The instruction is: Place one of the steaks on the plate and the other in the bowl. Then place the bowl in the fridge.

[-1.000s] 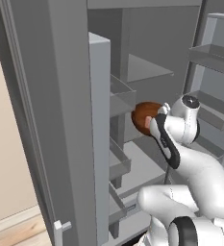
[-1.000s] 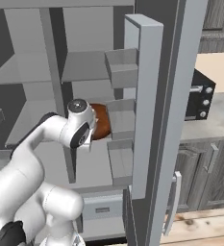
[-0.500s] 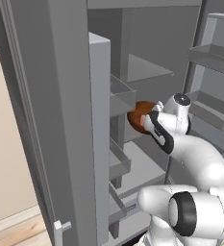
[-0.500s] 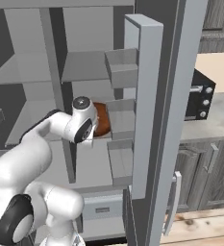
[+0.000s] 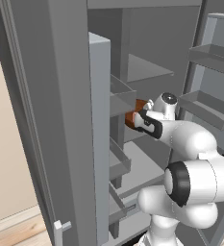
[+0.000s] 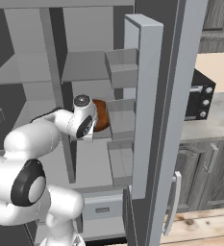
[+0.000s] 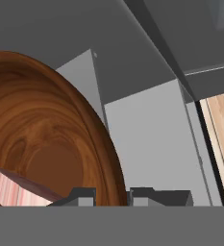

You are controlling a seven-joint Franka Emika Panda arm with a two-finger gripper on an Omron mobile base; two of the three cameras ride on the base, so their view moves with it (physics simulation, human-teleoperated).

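**Bowl held inside the open fridge**

The gripper is clamped on the rim of the wooden bowl, one finger inside the rim and one outside. The bowl sits within the fridge, between its grey shelves. A pale pink steak lies in the bowl's bottom.

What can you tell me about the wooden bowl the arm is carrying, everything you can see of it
The bowl is round, deep and reddish-brown, with a glossy wood grain swirling inside. The gripper is shut on its rim, one fingertip inside and one outside. A pale pink steak lies inside at the bottom. The base views show the bowl held inside the open fridge, over a middle grey shelf. Whether it rests on the shelf cannot be told.
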